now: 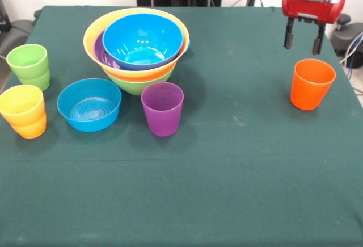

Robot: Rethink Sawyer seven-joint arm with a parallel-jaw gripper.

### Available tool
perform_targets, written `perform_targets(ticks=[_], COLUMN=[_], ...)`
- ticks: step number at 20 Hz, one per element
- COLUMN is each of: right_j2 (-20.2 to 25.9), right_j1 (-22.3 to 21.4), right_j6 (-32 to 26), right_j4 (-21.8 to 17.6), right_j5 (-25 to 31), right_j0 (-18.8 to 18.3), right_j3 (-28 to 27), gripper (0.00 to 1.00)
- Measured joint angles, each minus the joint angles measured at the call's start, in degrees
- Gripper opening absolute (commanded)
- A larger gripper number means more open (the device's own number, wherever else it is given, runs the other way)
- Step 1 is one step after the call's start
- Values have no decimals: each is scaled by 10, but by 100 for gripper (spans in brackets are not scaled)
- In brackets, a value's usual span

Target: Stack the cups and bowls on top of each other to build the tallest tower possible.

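1. Cups first: the orange cup sits upright on the green table, just below the gripper and a touch toward the picture's right of it. Nothing is touching it.
2. Gripper hangs in the air above that cup, its two black fingers spread apart with nothing between them. Red housing on top, fingers pointing straight down.
3. Purple cup is well away from the gripper, off toward the picture's left and lower down, standing upright on its own.
4. Tower is also well left of the gripper, at about its height in the picture. It's a nest of bowls: lime bowl at the bottom, an orange layer above it, the yellow bowl, a purple bowl peeking out inside, and the big blue bowl on top, tilted a bit.
5. Small blue bowl sits by itself just in front of the tower, beside the purple cup, farther from the gripper than that cup.
6. Farthest from the gripper, at the picture's left edge: green cup, which looks like two green cups nested, and just below it a yellow cup.
7. All the loose cups stand mouth up.
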Motion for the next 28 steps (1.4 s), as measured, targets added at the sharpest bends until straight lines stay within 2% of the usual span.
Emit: perform_targets(ticks=[8,19,28], right_j2=[-3,-6,-42], right_j1=[34,44,90], right_j6=[0,0,0], right_j4=[0,0,0], right_j5=[0,0,0], right_j0=[2,3,23], right_j3=[-33,-50,-77], gripper=[100,100,100])
